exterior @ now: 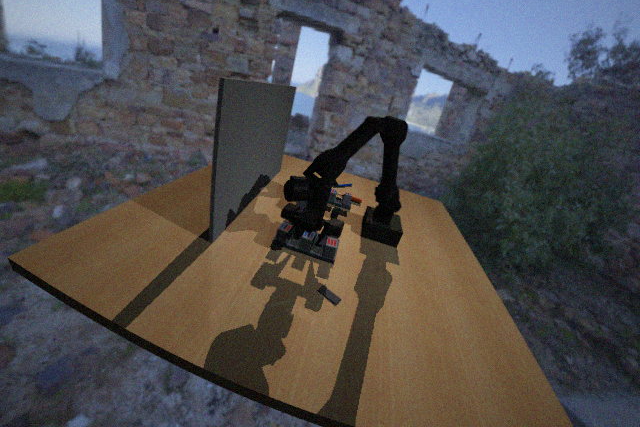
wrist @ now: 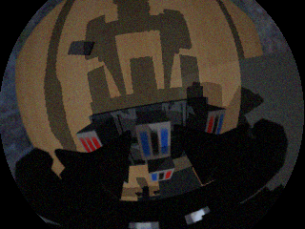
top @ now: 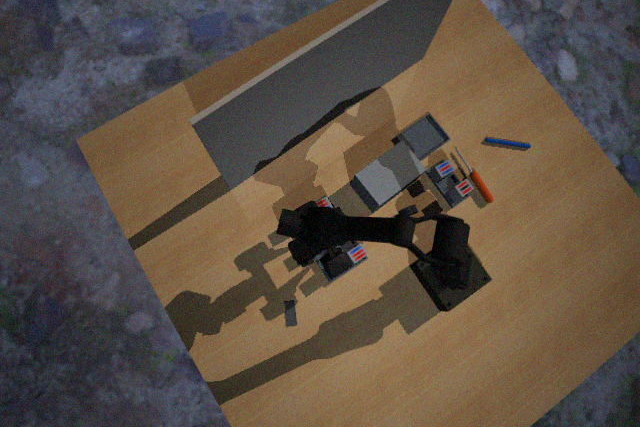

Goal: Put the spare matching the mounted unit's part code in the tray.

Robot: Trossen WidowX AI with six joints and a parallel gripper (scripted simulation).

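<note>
A rack [exterior: 310,255] holds several dark spares with striped codes. In the wrist view, one spare [wrist: 90,143] has red stripes, the middle one [wrist: 154,139] blue-black-blue, another [wrist: 215,121] red-black-blue, and one farther back [wrist: 162,175] blue-black-red. My gripper [wrist: 152,130] is open, its fingers low on either side of the middle spare, not clamped on it. The arm hides much of the rack in the top view. The grey tray [top: 423,135] is empty. A small dark piece [top: 407,210] beside the arm may be the mounted unit; its code is not visible.
A tall grey panel [top: 330,71] [exterior: 253,138] stands beside the work area. A grey box [top: 387,176] lies between the racks and next to the tray. Two more striped spares [top: 443,168] [top: 464,187], an orange screwdriver [top: 481,185], a blue pen [top: 507,143] and a dark flat block [top: 290,313] [exterior: 328,294] are around.
</note>
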